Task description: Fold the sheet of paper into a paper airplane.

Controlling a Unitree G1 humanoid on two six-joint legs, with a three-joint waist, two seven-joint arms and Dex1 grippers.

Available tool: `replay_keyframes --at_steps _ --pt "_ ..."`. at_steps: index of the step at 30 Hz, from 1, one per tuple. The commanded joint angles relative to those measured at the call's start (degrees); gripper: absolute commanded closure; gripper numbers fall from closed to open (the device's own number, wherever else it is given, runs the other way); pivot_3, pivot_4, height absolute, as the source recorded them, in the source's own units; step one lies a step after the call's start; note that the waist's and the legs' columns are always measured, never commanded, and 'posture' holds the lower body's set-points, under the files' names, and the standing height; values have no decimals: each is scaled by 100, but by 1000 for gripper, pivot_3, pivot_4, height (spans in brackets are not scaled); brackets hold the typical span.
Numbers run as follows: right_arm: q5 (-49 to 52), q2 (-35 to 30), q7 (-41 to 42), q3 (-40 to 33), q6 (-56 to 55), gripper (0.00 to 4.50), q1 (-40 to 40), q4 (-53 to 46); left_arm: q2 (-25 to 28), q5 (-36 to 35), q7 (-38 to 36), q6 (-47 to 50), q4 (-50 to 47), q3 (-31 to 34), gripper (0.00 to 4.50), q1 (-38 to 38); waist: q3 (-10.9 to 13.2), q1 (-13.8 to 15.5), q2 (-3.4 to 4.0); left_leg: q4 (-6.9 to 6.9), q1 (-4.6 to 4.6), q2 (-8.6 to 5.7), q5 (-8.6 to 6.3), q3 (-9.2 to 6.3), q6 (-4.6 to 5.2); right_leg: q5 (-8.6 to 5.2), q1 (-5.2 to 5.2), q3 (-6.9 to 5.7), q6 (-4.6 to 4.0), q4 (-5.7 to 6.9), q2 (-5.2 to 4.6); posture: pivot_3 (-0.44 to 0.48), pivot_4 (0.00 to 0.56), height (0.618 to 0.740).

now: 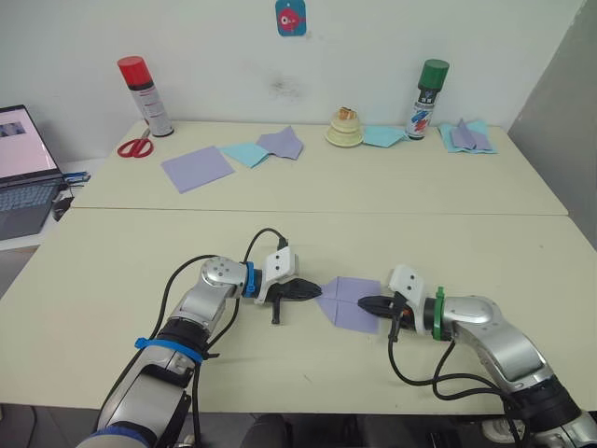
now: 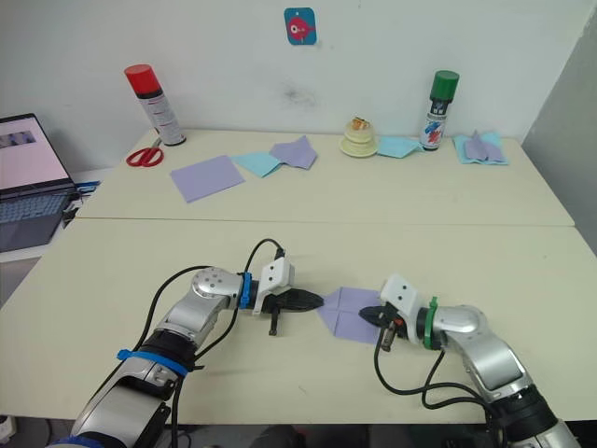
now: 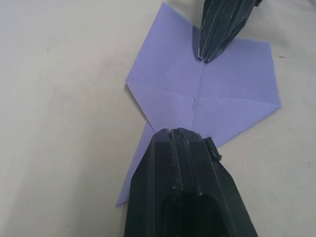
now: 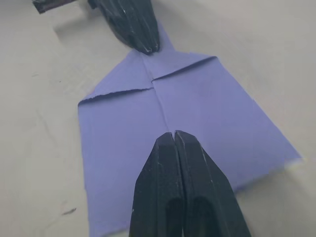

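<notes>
The sheet of paper (image 1: 353,302) lies flat at the front middle of the table, a lavender piece folded to a point that faces my left arm, with a centre crease (image 4: 160,101). My left gripper (image 1: 318,291) is shut, its tip resting on the pointed end (image 3: 148,143). From the opposite side, my right gripper (image 1: 363,302) is also shut, with its tip pressed on the crease near the wide end (image 4: 174,134). Neither gripper has the paper between its fingers.
Along the back stand a red spray can (image 1: 145,96), scissors (image 1: 136,147), a flat lavender sheet (image 1: 197,168), light-blue paper (image 1: 244,153), a cream stack (image 1: 345,129), a green spray can (image 1: 428,99) and folded pieces (image 1: 466,137). A laptop (image 1: 23,173) sits at the far left.
</notes>
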Motion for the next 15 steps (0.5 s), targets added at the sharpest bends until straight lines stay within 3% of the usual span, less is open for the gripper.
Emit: replay_keyframes --at_steps 1,7,15 --pt "545 -334 224 -721 284 3572 95 -513 227 498 151 185 361 -209 4500 341 5 1 5 0 -1 0 0 0 0 0 0 0 0 0 0 0 150 717" --pt "962 -417 167 -1156 913 1395 14 -346 163 475 155 198 243 -248 4500 377 5 3 4 -5 0 2 0 0 0 0 0 -1 0 -2 -1 0 150 717" --pt "1063 299 192 -758 1646 1395 -1058 957 136 461 140 168 177 -264 4500 308 17 14 17 -5 -4 1 0 3 0 0 -5 0 -2 -2 -3 0 150 717"
